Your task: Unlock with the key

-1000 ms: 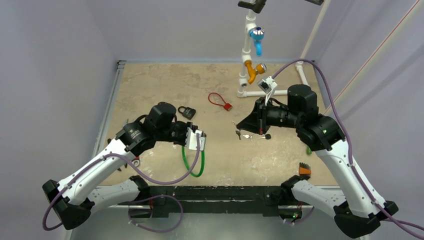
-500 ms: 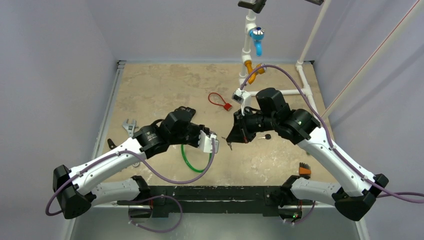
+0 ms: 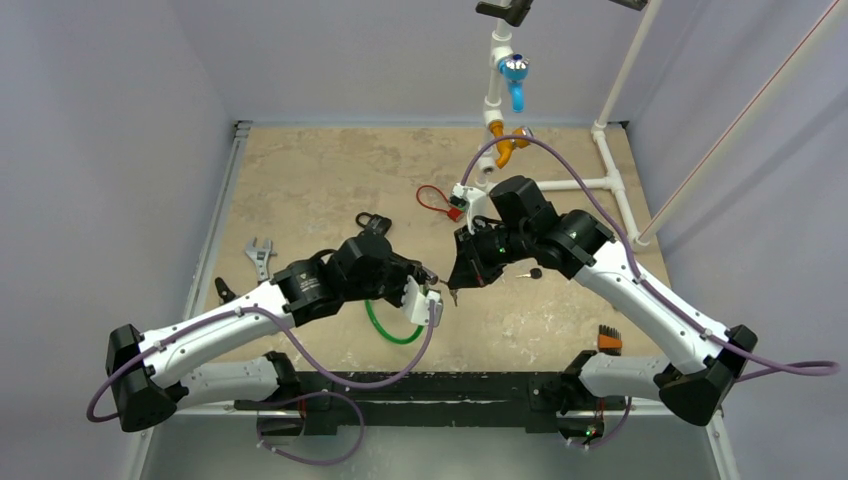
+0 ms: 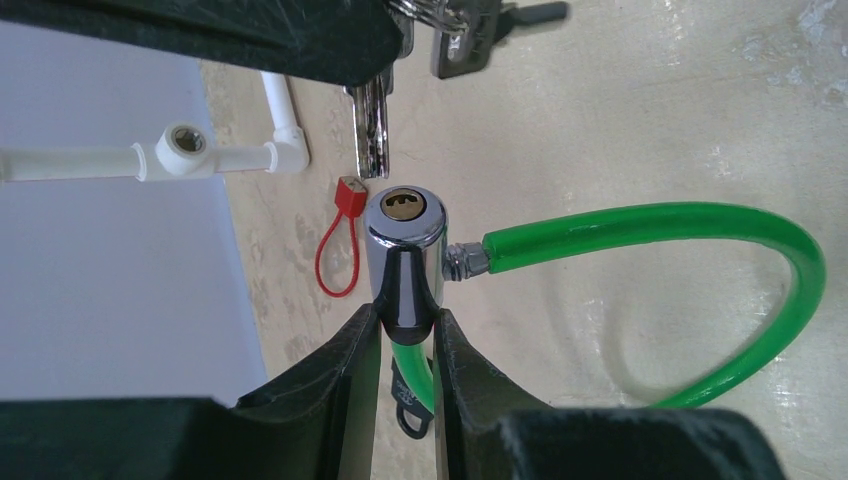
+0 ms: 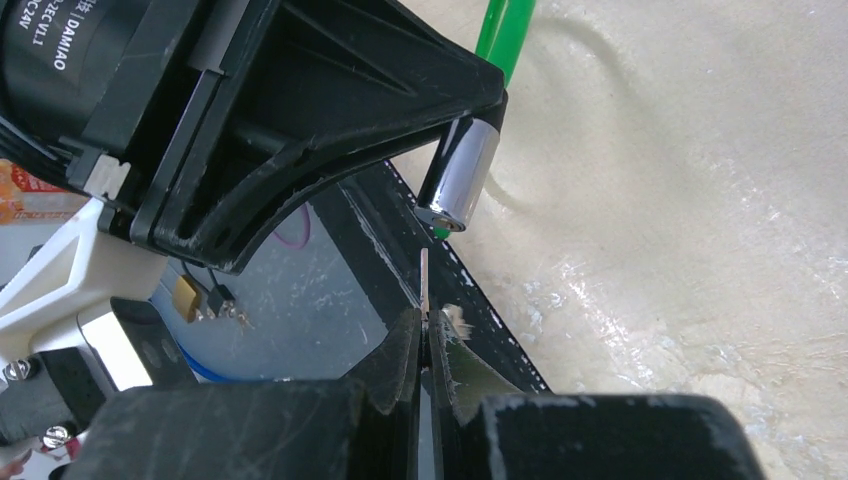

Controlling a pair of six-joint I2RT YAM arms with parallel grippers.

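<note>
My left gripper point(image 4: 405, 330) is shut on the chrome cylinder lock point(image 4: 405, 225) of the green cable loop point(image 4: 650, 225), holding it above the table with the brass keyhole facing the right gripper. My right gripper point(image 5: 424, 330) is shut on the small silver key point(image 5: 425, 285), blade pointing out at the lock point(image 5: 458, 185). In the left wrist view the key's tip point(image 4: 372, 140) sits just short of the keyhole, slightly off to one side, not inserted. In the top view the two grippers point(image 3: 430, 290) point(image 3: 458, 285) meet tip to tip at the table's middle.
A black padlock point(image 3: 370, 222), a red cable tie point(image 3: 440, 200) and a wrench point(image 3: 260, 255) lie on the table. A key with a black head point(image 3: 530, 272) lies right of the grippers. A white pipe frame point(image 3: 560, 185) stands at the back right.
Both arms have moved toward each other. The left one carried the lock right, the right one carried the key left from the loose keys. The key's tip now nearly touches the lock.
</note>
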